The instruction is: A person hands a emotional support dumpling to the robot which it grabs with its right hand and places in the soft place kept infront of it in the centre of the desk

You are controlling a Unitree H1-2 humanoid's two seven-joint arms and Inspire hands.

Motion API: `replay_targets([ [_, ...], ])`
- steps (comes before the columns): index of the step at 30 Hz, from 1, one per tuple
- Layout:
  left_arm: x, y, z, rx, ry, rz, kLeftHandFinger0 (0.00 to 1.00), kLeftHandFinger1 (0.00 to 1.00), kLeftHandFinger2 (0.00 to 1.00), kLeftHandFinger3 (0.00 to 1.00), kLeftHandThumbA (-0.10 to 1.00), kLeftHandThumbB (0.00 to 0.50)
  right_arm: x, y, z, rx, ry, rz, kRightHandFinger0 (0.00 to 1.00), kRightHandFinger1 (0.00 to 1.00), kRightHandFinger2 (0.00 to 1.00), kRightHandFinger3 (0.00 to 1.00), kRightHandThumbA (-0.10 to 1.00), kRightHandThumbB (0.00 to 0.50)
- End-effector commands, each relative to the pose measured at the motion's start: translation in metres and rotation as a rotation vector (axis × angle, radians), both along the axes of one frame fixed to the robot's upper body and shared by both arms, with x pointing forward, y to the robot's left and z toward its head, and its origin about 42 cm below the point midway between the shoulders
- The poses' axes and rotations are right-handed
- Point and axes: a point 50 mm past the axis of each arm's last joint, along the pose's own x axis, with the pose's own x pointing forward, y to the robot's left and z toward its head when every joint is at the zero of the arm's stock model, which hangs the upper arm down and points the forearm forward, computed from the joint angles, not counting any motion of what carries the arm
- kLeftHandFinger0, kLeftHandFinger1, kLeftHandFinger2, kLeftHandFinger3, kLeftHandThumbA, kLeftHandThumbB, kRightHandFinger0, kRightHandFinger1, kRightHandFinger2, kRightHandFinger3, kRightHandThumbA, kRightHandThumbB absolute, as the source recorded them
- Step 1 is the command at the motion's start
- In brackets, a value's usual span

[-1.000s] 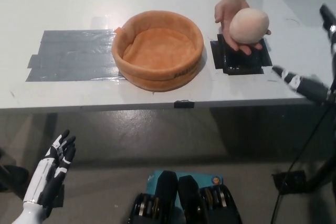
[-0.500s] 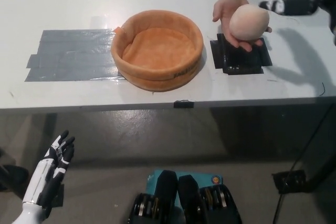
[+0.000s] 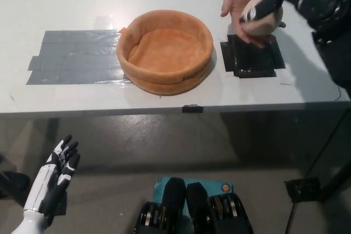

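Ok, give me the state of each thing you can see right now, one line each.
dumpling: resting in the person's palm, right hand's fingers laid over it.
person's hand: palm up under the dumpling, over the black tape patch.
soft orange basket: upright, empty, mid-desk.
right hand: on the dumpling, grip unclear.
left hand: open, resting lower left, below the desk edge.

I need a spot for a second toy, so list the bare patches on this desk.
Free: the white desk behind the grey tape, and the strip along the front edge. Crowded: the right rear, where the right hand meets the dumpling on a person's palm above the black tape. The bed fills the centre.
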Motion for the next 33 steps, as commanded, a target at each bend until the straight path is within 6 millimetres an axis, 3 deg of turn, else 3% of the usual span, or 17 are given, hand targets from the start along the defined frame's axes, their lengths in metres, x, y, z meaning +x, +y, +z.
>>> replay_targets([
  [1, 0.001, 0.001, 0.014, 0.006, -0.054, -0.027, 1.00, 1.00, 1.00, 1.00, 0.83, 0.035, 0.009, 0.014, 0.029, -0.053, -0.046, 0.028, 1.00, 1.00, 1.00, 1.00, 0.96, 0.462],
  [5, 0.001, 0.002, 0.015, 0.009, -0.062, -0.029, 1.00, 1.00, 1.00, 1.00, 0.83, 0.031, 0.015, 0.011, 0.014, -0.098, -0.021, -0.007, 1.00, 1.00, 1.00, 1.00, 0.97, 0.470],
  [10, 0.002, 0.001, 0.016, -0.010, -0.058, -0.030, 1.00, 1.00, 1.00, 1.00, 0.84, 0.050, 0.018, 0.006, 0.007, -0.134, 0.000, -0.020, 1.00, 1.00, 1.00, 1.00, 0.96, 0.423],
  [13, 0.002, 0.002, 0.016, -0.004, -0.061, -0.032, 1.00, 1.00, 1.00, 1.00, 0.84, 0.043, 0.019, 0.004, 0.003, -0.178, -0.007, -0.035, 1.00, 1.00, 1.00, 1.00, 0.97, 0.431],
  [20, 0.004, 0.003, 0.018, -0.008, -0.067, -0.028, 1.00, 1.00, 1.00, 1.00, 0.85, 0.054, 0.021, 0.000, 0.008, -0.218, -0.025, -0.041, 1.00, 1.00, 1.00, 1.00, 1.00, 0.427],
  [22, 0.004, 0.003, 0.018, -0.006, -0.069, -0.029, 1.00, 1.00, 1.00, 1.00, 0.85, 0.055, 0.022, 0.000, 0.008, -0.192, -0.049, -0.047, 1.00, 1.00, 1.00, 1.00, 0.94, 0.425],
  [24, 0.005, 0.002, 0.018, -0.009, -0.067, -0.030, 1.00, 1.00, 1.00, 1.00, 0.85, 0.059, 0.023, 0.000, 0.008, -0.163, -0.073, -0.058, 1.00, 1.00, 1.00, 1.00, 0.84, 0.384],
  [25, 0.006, 0.002, 0.019, -0.011, -0.069, -0.031, 1.00, 1.00, 1.00, 1.00, 0.85, 0.051, 0.023, 0.000, 0.008, -0.129, -0.100, -0.066, 0.90, 0.94, 0.99, 1.00, 0.62, 0.334],
  [26, 0.005, 0.002, 0.019, -0.010, -0.071, -0.032, 1.00, 1.00, 1.00, 1.00, 0.85, 0.050, 0.023, 0.000, 0.006, -0.084, -0.127, -0.078, 0.72, 0.80, 0.85, 0.93, 0.53, 0.310],
  [27, 0.006, 0.002, 0.020, -0.011, -0.069, -0.032, 1.00, 1.00, 1.00, 1.00, 0.85, 0.049, 0.022, 0.001, 0.003, -0.048, -0.188, -0.088, 0.39, 0.48, 0.54, 0.66, 0.27, 0.256],
  [28, 0.006, 0.002, 0.020, -0.013, -0.071, -0.033, 1.00, 1.00, 1.00, 1.00, 0.84, 0.041, 0.021, 0.001, 0.000, -0.030, -0.244, -0.097, 0.09, 0.20, 0.31, 0.42, -0.02, 0.230],
  [29, 0.008, 0.001, 0.021, -0.013, -0.074, -0.034, 1.00, 1.00, 1.00, 1.00, 0.84, 0.037, 0.020, 0.001, -0.003, 0.001, -0.300, -0.111, 0.00, 0.13, 0.35, 0.34, -0.10, 0.172],
  [30, 0.009, 0.001, 0.022, -0.013, -0.077, -0.037, 1.00, 1.00, 1.00, 1.00, 0.84, 0.030, 0.019, 0.001, -0.005, 0.034, -0.320, -0.114, 0.00, 0.22, 0.61, 0.51, -0.10, 0.139],
  [33, 0.009, 0.002, 0.022, -0.015, -0.078, -0.040, 1.00, 1.00, 1.00, 1.00, 0.84, 0.049, 0.019, 0.000, -0.008, 0.081, -0.344, -0.108, 0.01, 0.46, 0.90, 0.78, -0.10, 0.124],
])
